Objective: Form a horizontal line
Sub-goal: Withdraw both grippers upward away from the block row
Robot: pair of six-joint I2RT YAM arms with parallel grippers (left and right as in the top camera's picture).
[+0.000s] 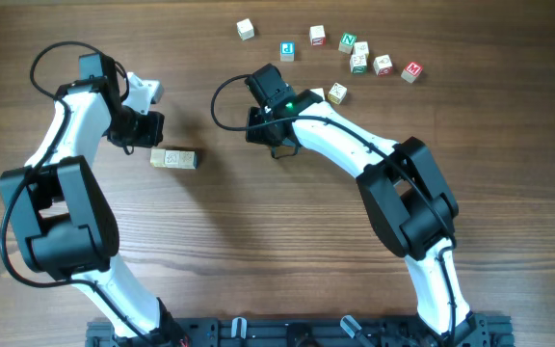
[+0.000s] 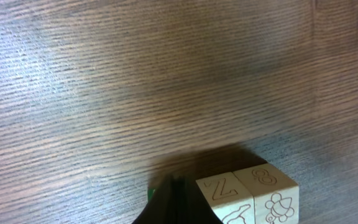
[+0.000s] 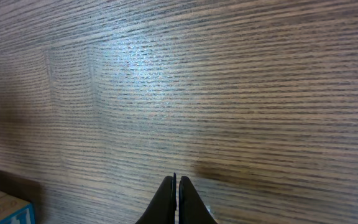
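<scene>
The horizontal line (image 1: 174, 158) is a short row of pale wooden cubes touching side to side, left of the table's middle. In the left wrist view two of its cubes (image 2: 248, 196) show, engraved with a Z and an 8, just right of my fingers. My left gripper (image 1: 148, 141) is shut and empty, just above the row's left end. It shows as a dark closed wedge (image 2: 174, 202) at the bottom of the left wrist view. My right gripper (image 1: 276, 145) is shut and empty over bare wood near the middle, its fingertips (image 3: 176, 186) pressed together.
Several loose cubes with coloured letters lie scattered at the back right, among them a blue one (image 1: 287, 50), a green one (image 1: 347, 42), a red one (image 1: 411, 70) and a plain one (image 1: 337, 93) close to the right arm. A blue cube's corner (image 3: 5, 210) shows in the right wrist view.
</scene>
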